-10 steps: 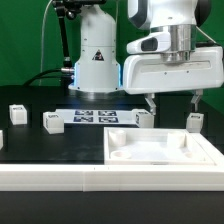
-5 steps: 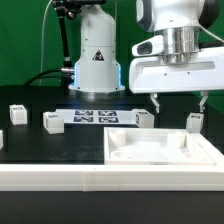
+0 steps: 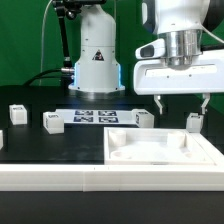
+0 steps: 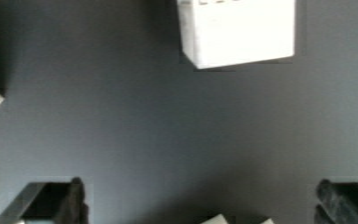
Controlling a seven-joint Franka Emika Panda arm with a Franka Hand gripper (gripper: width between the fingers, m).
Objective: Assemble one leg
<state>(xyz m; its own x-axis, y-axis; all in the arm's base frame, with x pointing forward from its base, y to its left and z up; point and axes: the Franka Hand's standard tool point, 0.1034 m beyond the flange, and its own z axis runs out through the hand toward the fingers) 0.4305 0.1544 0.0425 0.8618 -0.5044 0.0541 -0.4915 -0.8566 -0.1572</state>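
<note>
My pincer hangs spread wide and empty above the black table, gripping nothing. The leg I judge nearest lies flat on that table just behind the white panel, toward the exterior view's right, almost under one finger; the wrist view shows a leg lying ahead of my fingers, not between them, so I should slide over until it sits centred in the gap, square my jaws to its flat faces, then descend and close low. Counted: four legs plainly, with a second leg, a third leg and a fourth leg; one panel; one marker board; a white scrap at the exterior view's left edge I cannot identify.
</note>
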